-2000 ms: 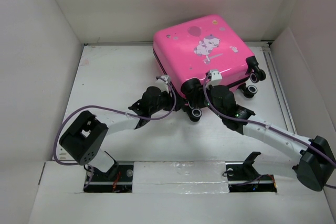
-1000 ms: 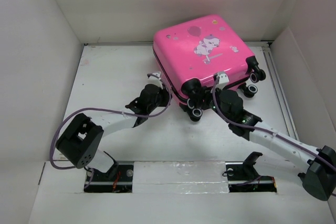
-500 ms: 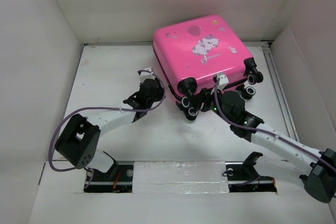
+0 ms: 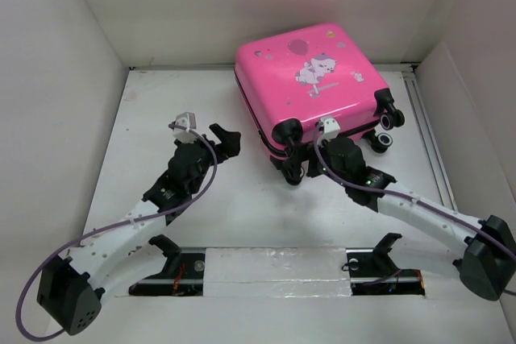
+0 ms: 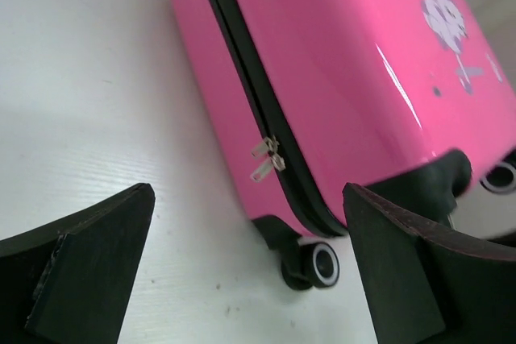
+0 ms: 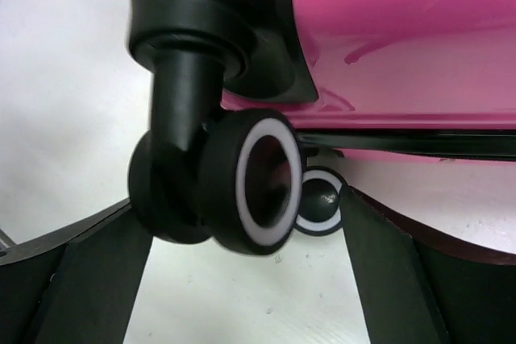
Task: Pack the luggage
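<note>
The luggage point(image 4: 310, 78), a bright-pink hard-shell suitcase with a cartoon animal print, lies shut and flat at the back of the table. My left gripper point(image 4: 222, 139) hangs open to its left, apart from it. In the left wrist view the luggage point(image 5: 339, 78) shows its black zip seam, two silver zip pulls point(image 5: 264, 157) and a corner wheel point(image 5: 319, 264), all beyond my left gripper point(image 5: 250, 279). My right gripper point(image 4: 300, 163) is open at the near corner. In the right wrist view a black-and-white wheel point(image 6: 246, 181) sits between the spread fingers of my right gripper point(image 6: 250, 279).
White walls point(image 4: 72, 78) box in the table on the left, back and right. A second wheel point(image 6: 319, 204) shows behind the first. More wheels point(image 4: 385, 128) stick out at the suitcase's right corner. A taped rail point(image 4: 274, 267) with the arm bases runs along the near edge.
My left gripper has let go at the zip seam, opened, and moved left and up. My right gripper has opened wide and stays at the near corner wheel.
</note>
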Tool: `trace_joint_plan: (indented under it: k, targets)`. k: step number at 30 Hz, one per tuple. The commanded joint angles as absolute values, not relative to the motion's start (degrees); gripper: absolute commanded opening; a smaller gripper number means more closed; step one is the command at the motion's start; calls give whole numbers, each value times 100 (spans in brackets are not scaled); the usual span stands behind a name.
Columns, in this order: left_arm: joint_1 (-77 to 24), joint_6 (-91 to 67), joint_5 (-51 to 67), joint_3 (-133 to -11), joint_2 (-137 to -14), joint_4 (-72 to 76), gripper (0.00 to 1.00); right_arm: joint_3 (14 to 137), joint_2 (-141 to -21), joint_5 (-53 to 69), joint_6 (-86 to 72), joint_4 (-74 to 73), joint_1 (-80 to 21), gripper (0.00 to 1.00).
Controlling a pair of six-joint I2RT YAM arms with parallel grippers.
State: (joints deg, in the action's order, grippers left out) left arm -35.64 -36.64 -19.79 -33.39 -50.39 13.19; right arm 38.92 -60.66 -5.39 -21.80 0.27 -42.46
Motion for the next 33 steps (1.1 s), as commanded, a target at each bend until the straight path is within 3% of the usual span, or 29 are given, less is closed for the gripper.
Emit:
trace_joint_plan:
  k: [1, 2, 5, 12, 17, 19, 20, 21, 22, 24, 27, 33]
  targets:
    - [-3621, -3788, -1399, -2955, -4808, 1300, 100, 4104, -6353, -520, -2118, 113, -4289, 98]
    - [-3621, -3788, -1163, -2901, -4808, 1301, 100, 4104, -6424, -432, -2066, 332, -4289, 98]
    - [-3621, -3788, -906, -2769, -4755, 1415, 100, 4236, -6678, -360, -2004, 693, -4420, 84]
    - [-3621, -3683, -536, -2637, -4422, 1556, 100, 4921, -7373, -1299, -1750, 398, -4597, 85]
    - [-3621, -3568, -536, -2584, -4123, 1451, 100, 5054, -7375, -1951, -1696, 149, -4729, 92]
    - [-3621, -3568, -606, -2532, -4122, 1450, 100, 5054, -7374, -1951, -1591, 149, -4729, 82]
    - [-3621, -3568, -606, -2531, -4122, 1450, 100, 5106, -7435, -1812, -1591, 149, -4729, 72]
    - [-3621, -3568, -606, -2583, -4122, 1398, 100, 5176, -7436, -1741, -1591, 149, -4729, 58]
    - [-3621, -3516, -606, -2645, -4122, 1397, 100, 5177, -7436, -1740, -1591, 149, -4789, 35]
    - [-3621, -3516, -606, -2715, -4070, 1319, 100, 5177, -7436, -1600, -1591, 290, -4973, 14]
    - [-3621, -3516, -816, -2777, -3772, 1161, 100, 5115, -7436, -1600, -1591, 536, -5446, 8]
    - [-3621, -3735, -1203, -2891, -3270, 888, 100, 5326, -7620, -1810, -1801, 536, -6608, 6]
